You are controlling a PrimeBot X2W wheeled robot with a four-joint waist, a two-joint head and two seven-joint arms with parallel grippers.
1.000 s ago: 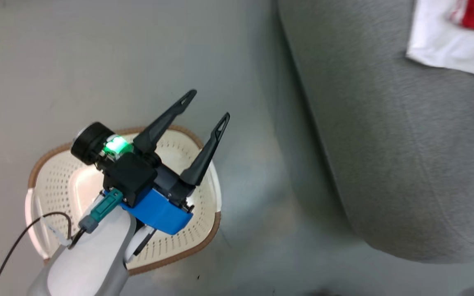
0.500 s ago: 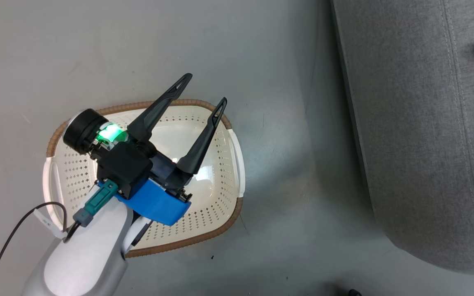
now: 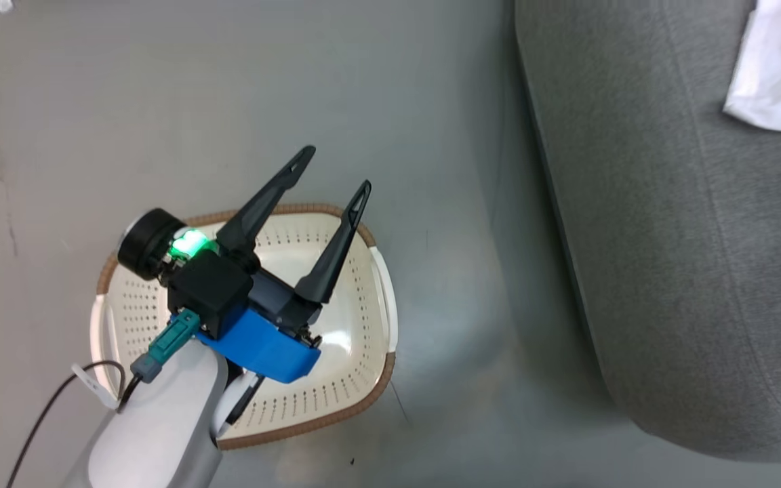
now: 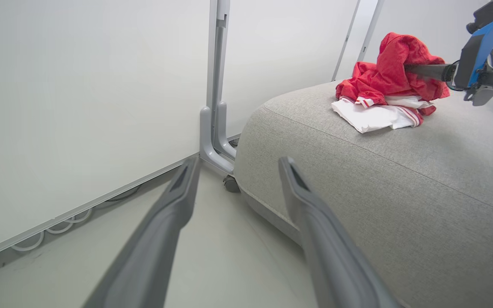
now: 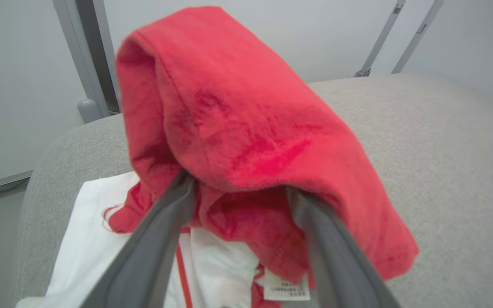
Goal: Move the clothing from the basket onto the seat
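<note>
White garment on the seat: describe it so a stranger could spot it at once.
Find the big grey seat. On top of it, the white garment lies flat beneath a crumpled red garment. Unlike that red one, it is white with thin red stripes.

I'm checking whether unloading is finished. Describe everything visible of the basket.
The basket is cream-white plastic with rows of small holes in its walls, rounded corners, a brown woven-look rim and white side handles. It stands upright on the grey floor, apart from the seat. Its glossy bottom looks bare, though the open left gripper above hides part of it.
</note>
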